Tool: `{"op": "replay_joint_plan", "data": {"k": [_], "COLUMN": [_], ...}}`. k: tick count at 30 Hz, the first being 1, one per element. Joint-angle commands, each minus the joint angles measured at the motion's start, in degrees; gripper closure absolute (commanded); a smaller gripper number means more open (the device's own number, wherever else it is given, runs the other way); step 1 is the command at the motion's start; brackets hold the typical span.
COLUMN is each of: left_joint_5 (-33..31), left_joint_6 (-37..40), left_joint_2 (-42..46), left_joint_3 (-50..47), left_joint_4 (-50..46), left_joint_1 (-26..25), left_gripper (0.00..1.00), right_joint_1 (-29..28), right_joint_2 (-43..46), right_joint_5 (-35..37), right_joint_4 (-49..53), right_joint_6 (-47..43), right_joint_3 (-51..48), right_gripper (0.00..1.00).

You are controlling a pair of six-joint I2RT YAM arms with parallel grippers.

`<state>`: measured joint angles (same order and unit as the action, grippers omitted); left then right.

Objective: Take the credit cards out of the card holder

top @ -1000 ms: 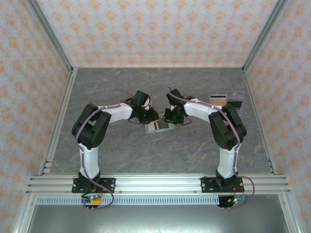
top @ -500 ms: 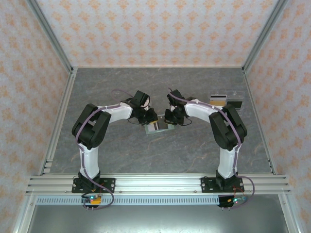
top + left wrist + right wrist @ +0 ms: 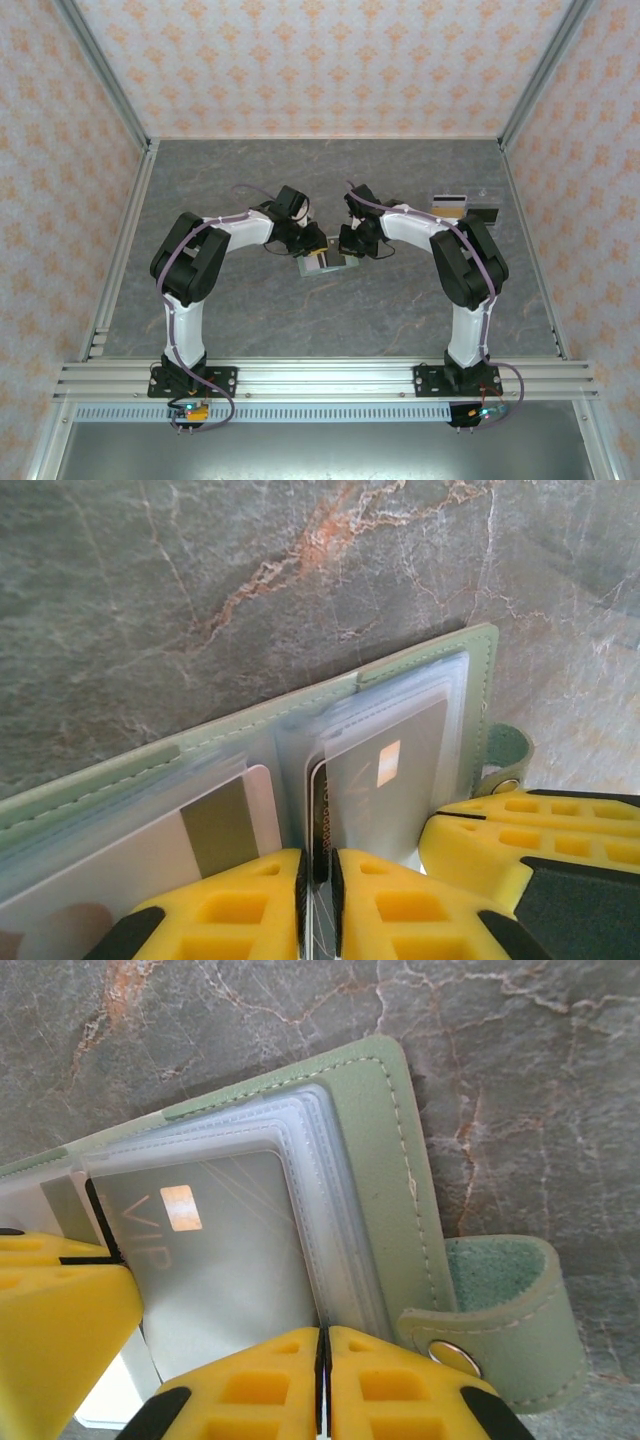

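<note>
Looking first at the top view, the card holder (image 3: 322, 262) is seen lying open on the bench (image 3: 250, 310), in the middle, directly between the left hand (image 3: 312, 243) and the right hand (image 3: 347, 240). Both hands are set down on it from the far side, so neither arm is meaningfully nearer. Two loose cards (image 3: 462, 207) are seen close together, at the far right of the bench.

In the left wrist view the left hand (image 3: 318, 865) is part open, and a thin dark edge lies between its fingers; this is judged to be the edge of a black card behind the grey card (image 3: 385, 780), which sits in a clear sleeve of the holder. In the right wrist view the right hand (image 3: 322, 1335) is closed, on the edge of the stacked clear sleeves (image 3: 340, 1260) just beside the snap tab (image 3: 500, 1310), so the holder is taken to be pinned there.

The deciding relation is this: the black card lies straight ahead of the left fingers, its long axis roughly in line with them. A draw back along that line is therefore judged to be called for, with the holder kept down by the right hand. Whether the sleeve itself is also between the left fingers cannot be told.
</note>
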<state>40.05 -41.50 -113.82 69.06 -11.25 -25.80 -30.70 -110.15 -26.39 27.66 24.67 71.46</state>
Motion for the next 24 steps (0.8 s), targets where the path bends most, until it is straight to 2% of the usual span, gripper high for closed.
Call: {"op": "replay_joint_plan", "data": {"k": [1,6,11,17,24], "left_joint_5": [4.5,5.2,3.7,3.1,3.3], "left_joint_6": [1.2,0.5,0.5,0.9,1.9], "left_joint_2": [-1.7,-1.3,-0.2,2.4,4.0], "left_joint_3": [1.3,0.3,-0.7,-2.6,-5.2], "left_joint_4": [1.2,2.8,3.0,3.3,3.3], "left_joint_1": [-0.8,-0.8,-0.7,0.3,2.3], "left_gripper": [0.83,0.84,0.90,0.96,0.98], "right_joint_1": [-0.2,-0.2,-0.2,-0.2,-0.2], "right_joint_2": [-1.8,-1.7,-1.5,-1.3,0.2], "right_joint_5": [-0.9,-0.4,0.5,4.1,7.7], "right_joint_4": [0.2,0.3,0.6,1.8,2.7], "right_joint_6": [0.6,0.6,0.7,0.7,0.7], "right_joint_3": [0.0,-0.2,-0.4,-0.5,-1.1], "right_gripper": [0.90,0.90,0.90,0.90,0.91]}}
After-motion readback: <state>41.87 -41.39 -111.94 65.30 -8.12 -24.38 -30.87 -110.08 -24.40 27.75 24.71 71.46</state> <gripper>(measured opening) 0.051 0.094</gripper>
